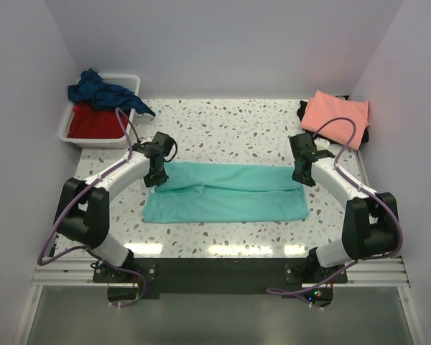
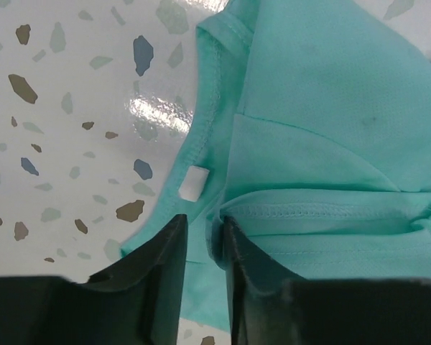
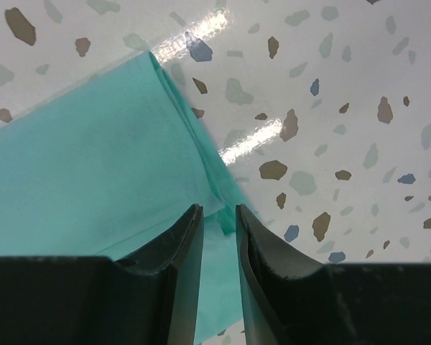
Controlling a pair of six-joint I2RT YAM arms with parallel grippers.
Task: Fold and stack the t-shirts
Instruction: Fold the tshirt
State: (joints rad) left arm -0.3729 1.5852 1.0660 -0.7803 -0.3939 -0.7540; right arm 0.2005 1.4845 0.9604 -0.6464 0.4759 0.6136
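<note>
spanning left hand (image 1: 155, 178) to right hand (image 1: 300, 178), the teal t-shirt (image 1: 226, 195) lies flat.

One t-shirt (image 1: 226, 194) lies flat in the middle of the table (image 1: 223, 129), its long side running left to right. The left gripper (image 1: 155, 180) stands at that shirt's far left corner, the right gripper (image 1: 300, 177) at its far right corner. A tub (image 1: 66, 129) sits at the table's far left corner. A second t-shirt (image 1: 93, 123) lies inside it and a third t-shirt (image 1: 104, 92) hangs over its far rim. At the far right corner a fourth t-shirt (image 1: 336, 115) rests on a fifth t-shirt (image 1: 302, 111), which pokes out beneath it.
</note>
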